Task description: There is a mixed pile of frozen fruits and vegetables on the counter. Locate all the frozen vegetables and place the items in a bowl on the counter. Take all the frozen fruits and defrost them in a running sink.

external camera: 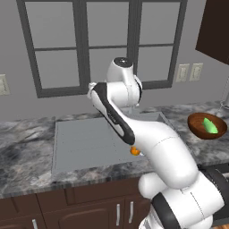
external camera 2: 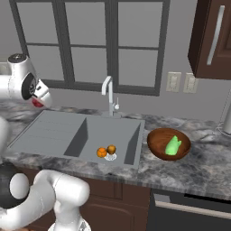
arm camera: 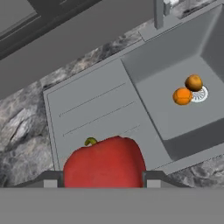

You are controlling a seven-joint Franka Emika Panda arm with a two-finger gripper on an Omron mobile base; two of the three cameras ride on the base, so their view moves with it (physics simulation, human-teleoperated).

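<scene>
My gripper [arm camera: 103,181] is shut on a round red piece [arm camera: 105,162] with a small green stem, held above the ribbed drainboard of the sink [arm camera: 92,105]. In the right base view the hand and the red piece [external camera 2: 38,103] hang over the sink's left end. A bright orange ball [arm camera: 182,96] and a brownish orange ball [arm camera: 194,82] lie in the basin beside the round drain; they also show as orange ball [external camera 2: 102,152] and brownish ball [external camera 2: 111,149]. The green pointed piece [external camera 2: 173,145] rests in the wooden bowl [external camera 2: 155,146], on the counter [external camera 2: 203,171] right of the sink.
The pale gooseneck tap [external camera 2: 108,94] stands behind the basin. A window runs along the back wall, and a dark wall cabinet [external camera 2: 212,38] hangs at the upper right. My own arm [external camera: 147,138] hides much of the basin in the left base view.
</scene>
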